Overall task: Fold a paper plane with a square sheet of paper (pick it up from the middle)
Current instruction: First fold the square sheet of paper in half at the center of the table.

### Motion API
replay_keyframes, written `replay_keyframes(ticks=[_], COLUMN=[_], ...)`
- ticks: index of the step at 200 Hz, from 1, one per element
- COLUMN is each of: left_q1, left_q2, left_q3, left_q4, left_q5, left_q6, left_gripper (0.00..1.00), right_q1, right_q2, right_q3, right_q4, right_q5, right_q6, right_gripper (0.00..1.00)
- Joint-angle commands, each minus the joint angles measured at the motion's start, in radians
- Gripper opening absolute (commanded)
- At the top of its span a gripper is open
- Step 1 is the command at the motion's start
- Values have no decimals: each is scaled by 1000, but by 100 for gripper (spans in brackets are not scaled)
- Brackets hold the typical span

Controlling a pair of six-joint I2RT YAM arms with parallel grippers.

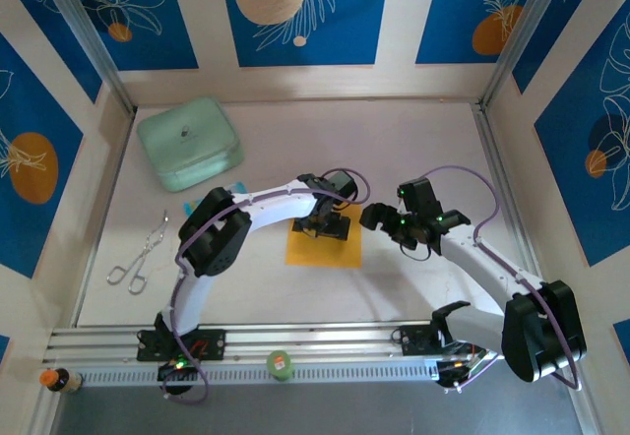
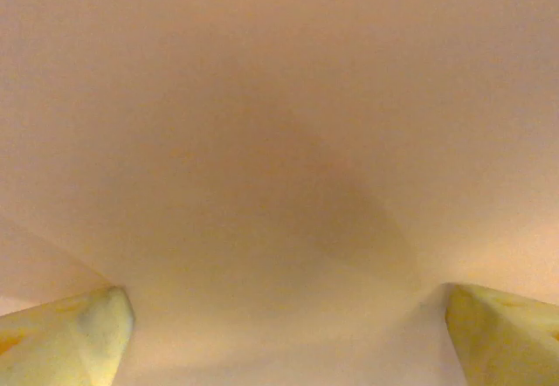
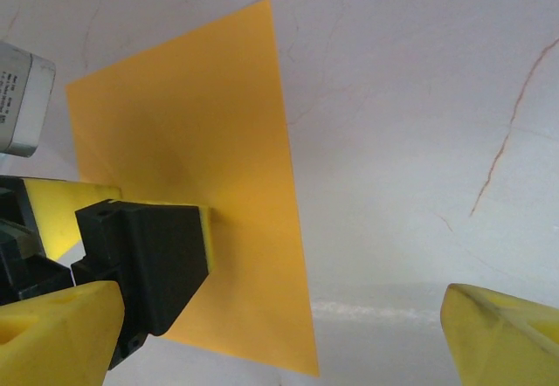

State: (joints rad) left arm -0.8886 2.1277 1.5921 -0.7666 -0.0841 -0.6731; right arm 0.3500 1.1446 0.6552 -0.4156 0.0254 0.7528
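1. At the left of the desk (image 1: 423,140) we see scissors (image 1: 138,258) and a mint-green box (image 1: 189,143).
2. The left pincer (image 1: 323,226) is released, its jaws wide apart, low over the middle of the square sheet of paper (image 1: 343,253).
3. The sheet lies flat at the desk's middle.
4. The right pincer (image 1: 386,226) is also released and holds nothing, just beside the sheet's right edge.
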Motion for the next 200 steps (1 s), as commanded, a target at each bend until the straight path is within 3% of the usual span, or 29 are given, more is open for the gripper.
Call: replay_keyframes(ticks=[1, 96, 118, 155, 200], left_q1=[-4, -7, -10, -13, -14], left_q2=[12, 93, 111, 115, 86], left_q3=[12, -1, -23, -44, -46], left_q4=[-30, -41, -54, -51, -35], left_q5=[34, 39, 19, 2, 2], left_q6=[-28, -56, -48, -39, -25], left_gripper=[94, 92, 90, 88, 85], right_q1=[7, 20, 31, 116, 121], right_q2=[4, 35, 44, 21, 12], right_q3=[24, 14, 29, 51, 32], right_q4=[-13, -8, -39, -87, -64], right_q5=[-27, -21, 48, 283, 297], right_q6=[-19, -7, 15, 41, -1], right_gripper=[94, 94, 94, 95, 95])
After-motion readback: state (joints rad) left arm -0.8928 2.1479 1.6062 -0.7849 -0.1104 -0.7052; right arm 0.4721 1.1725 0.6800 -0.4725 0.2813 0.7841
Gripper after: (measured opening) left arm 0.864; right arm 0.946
